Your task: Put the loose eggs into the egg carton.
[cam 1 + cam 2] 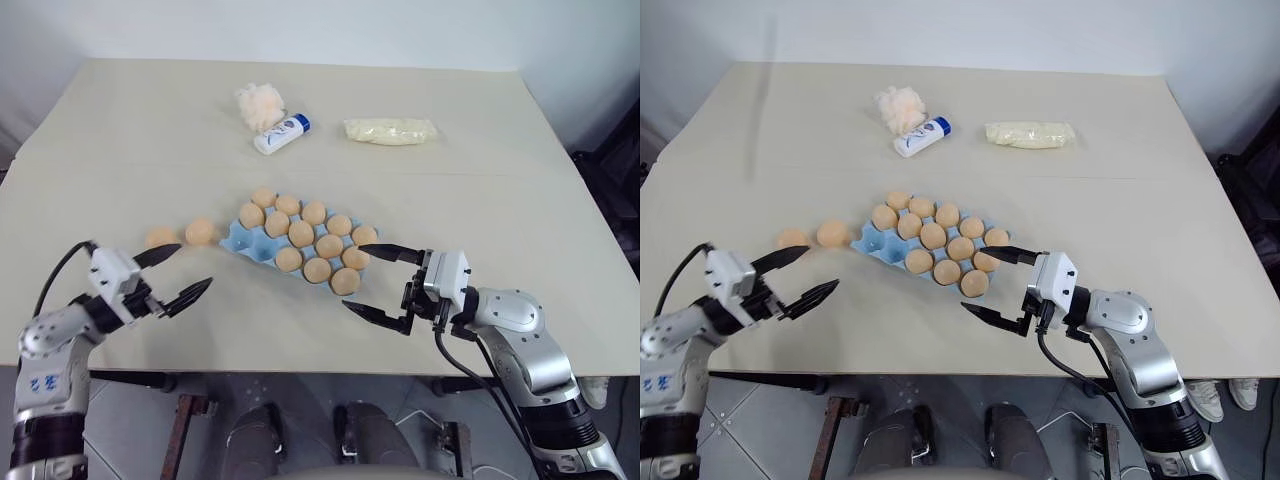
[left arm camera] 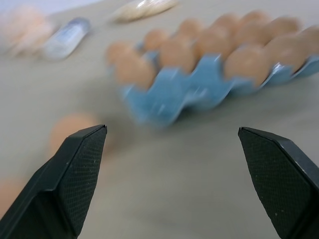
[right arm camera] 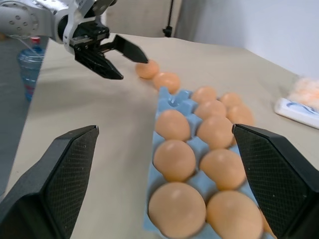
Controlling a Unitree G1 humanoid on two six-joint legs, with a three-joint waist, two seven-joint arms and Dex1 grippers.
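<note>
Left claw (image 1: 172,272) hangs spread wide and empty at the table's (image 1: 120,140) near left edge. Two loose eggs (image 1: 181,235) sit side by side just beyond it, left of the egg carton (image 1: 240,242) (two blue cups at its left corner bare). Right claw (image 1: 385,282), jaws apart too, holds nothing, open toward the carton's near right end.
</note>
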